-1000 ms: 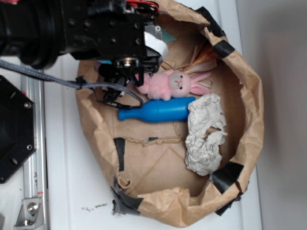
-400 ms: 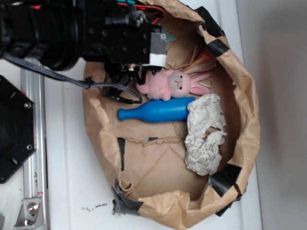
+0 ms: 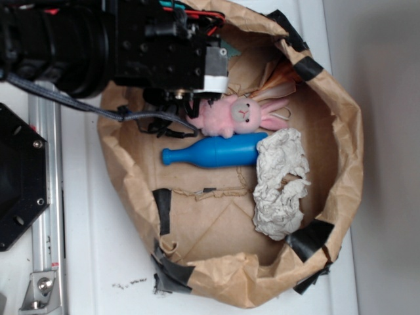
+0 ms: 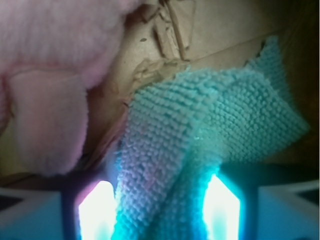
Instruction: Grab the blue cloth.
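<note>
Between the two pale fingers (image 4: 222,210) at the bottom of the wrist view runs the cloth (image 4: 200,150), its teal weave bunched into a ridge that both fingers press, so the gripper (image 4: 160,215) grasps it. Its far end lies on the brown paper (image 4: 220,25). Just left of it sits the bunny (image 4: 50,65). From outside, the arm covers the cloth at the top of the paper bag (image 3: 344,164); the bottle (image 3: 213,152) lies below the bunny, touching the wad (image 3: 281,184). No writing is legible.
</note>
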{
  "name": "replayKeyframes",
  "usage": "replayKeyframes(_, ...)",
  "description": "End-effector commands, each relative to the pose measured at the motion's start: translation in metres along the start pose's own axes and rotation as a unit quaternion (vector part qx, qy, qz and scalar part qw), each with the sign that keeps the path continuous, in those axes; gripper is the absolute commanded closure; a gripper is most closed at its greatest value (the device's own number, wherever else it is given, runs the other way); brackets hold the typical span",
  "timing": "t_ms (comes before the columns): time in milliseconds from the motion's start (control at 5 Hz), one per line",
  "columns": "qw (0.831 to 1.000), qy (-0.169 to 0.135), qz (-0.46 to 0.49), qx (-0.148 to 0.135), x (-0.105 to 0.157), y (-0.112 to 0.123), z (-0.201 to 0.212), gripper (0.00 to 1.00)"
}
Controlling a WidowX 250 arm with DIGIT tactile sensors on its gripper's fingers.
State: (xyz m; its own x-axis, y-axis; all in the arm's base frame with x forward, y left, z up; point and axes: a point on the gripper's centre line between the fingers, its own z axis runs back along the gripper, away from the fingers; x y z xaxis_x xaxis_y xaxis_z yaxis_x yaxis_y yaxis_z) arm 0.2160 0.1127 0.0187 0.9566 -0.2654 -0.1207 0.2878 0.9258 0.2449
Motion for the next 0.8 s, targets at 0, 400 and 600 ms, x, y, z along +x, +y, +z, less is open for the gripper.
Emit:
replayKeyframes(0, 1.0, -0.007, 0.028, -0.004, 0.0, 0.005, 0.011, 1.0)
replayKeyframes(400, 0.989, -0.111, 0.02, -0.09, 0.04, -0.028, 0.127, 1.0)
replayKeyframes(600, 0.986, -0.113, 0.034, -0.117, 0.05, -0.034, 0.184, 1.0)
